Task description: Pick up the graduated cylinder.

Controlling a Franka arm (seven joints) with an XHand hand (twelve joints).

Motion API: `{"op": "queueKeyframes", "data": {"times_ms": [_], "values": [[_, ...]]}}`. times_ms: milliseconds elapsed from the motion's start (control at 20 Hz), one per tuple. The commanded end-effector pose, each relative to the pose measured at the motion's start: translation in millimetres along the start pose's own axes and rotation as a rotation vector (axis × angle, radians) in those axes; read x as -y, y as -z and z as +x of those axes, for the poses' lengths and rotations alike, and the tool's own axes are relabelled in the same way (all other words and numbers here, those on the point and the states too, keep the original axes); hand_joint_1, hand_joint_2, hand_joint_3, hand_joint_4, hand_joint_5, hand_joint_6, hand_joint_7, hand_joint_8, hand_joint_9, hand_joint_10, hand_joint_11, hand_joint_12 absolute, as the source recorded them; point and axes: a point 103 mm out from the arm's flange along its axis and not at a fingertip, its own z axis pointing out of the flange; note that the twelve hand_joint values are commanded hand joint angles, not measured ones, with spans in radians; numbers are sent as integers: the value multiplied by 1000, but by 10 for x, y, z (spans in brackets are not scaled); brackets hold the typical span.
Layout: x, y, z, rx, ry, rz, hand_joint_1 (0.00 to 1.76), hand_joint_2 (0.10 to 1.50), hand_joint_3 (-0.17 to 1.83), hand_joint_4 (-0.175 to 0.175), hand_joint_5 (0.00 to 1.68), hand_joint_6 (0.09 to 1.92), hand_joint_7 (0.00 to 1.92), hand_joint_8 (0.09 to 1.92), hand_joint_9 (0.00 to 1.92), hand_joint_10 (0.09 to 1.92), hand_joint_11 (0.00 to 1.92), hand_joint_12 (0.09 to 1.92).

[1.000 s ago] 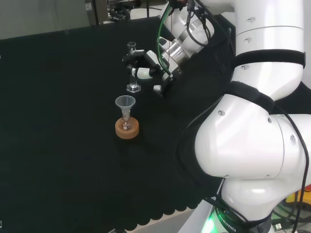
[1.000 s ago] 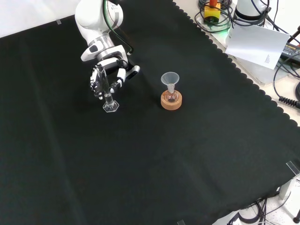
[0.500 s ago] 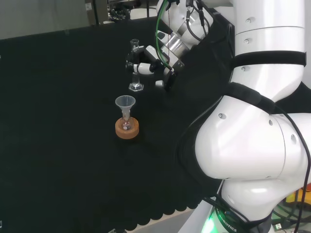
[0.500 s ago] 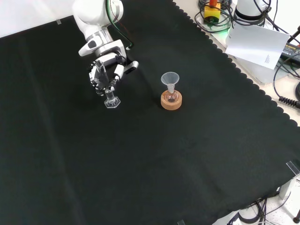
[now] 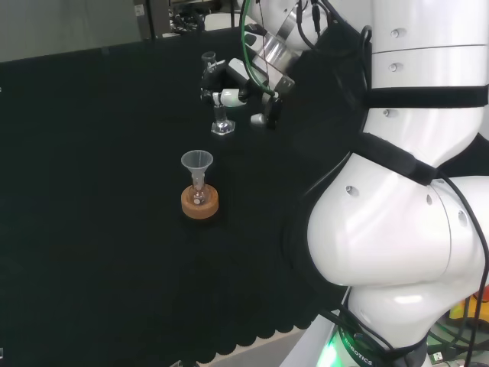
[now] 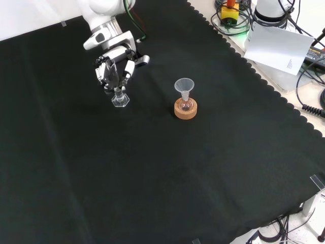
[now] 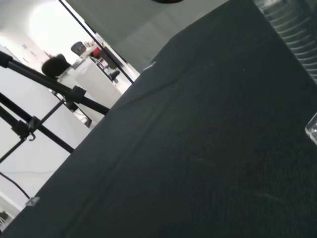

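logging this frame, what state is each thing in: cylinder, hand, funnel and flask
graduated cylinder: upright, held by the hand, base looks clear of the cloth
hand: fingers curled round the cylinder
funnel: upright, seated in the flask's neck
flask: upright in the cork ring, untouched

The fingers [image 6: 112, 71] cover the middle of the graduated cylinder [image 6: 120, 98] in the front view, so only its foot shows well there. In the wrist view the picture's edge cuts off the cylinder's ribbed wall [image 7: 295, 30]. What sits in the small flask [image 5: 199, 196] under the funnel [image 5: 197, 161] is too small to tell.
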Motion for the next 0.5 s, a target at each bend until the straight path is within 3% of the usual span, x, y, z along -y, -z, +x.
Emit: {"op": "queueKeyframes", "data": {"times_ms": [50,500], "values": [[374,268,286,101,-13,63,1140,1152,-6,-175,927,1093,1187,434,1385,87,1285,736],[863,492,599,181,-35,121,1140,1151,-5,-175,929,1090,1196,423,1391,87,1292,728]]}}
